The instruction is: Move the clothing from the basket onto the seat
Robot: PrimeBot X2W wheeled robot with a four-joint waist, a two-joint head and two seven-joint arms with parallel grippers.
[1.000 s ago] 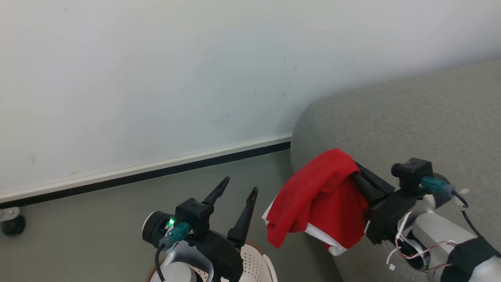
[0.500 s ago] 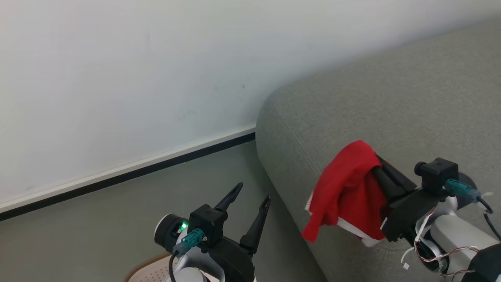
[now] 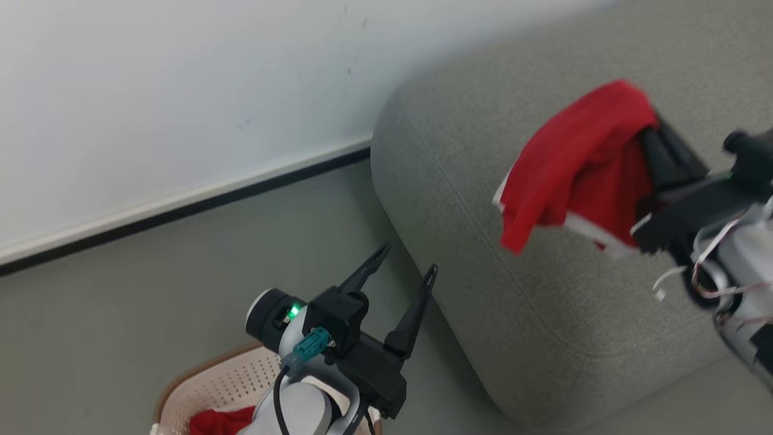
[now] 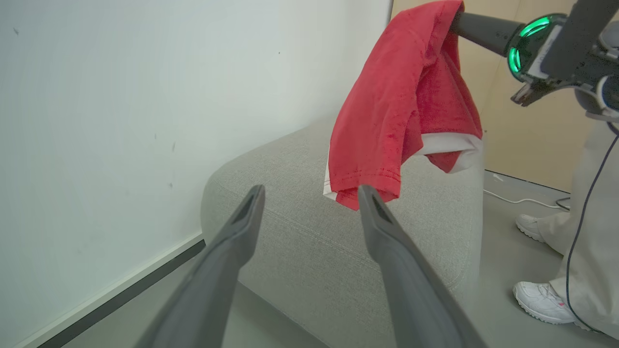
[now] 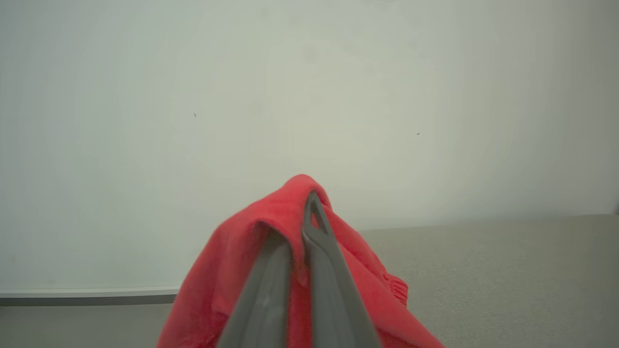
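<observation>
Head cam has panned since a second ago, so the frame shift is camera, not scene.

White wall runs behind the seat. The seat now takes most of the right half, rounded corner toward the wall's baseboard. A person's legs and white shoes stand at the seat's far end.

Basket sits on the floor off the seat's near corner. More of it shows now, with one red garment inside.

Other red garment, white trim, was level with the seat's corner a second ago. Now it's raised over the seat's top and hangs free from the right gripper; the hem looks clear of the cushion.

Right gripper: fingers pinched together on that garment, cloth draped over the tips, same grip as before.

Left gripper: fingers spread wide, holding nothing, unchanged, off the seat's corner above the basket.
</observation>
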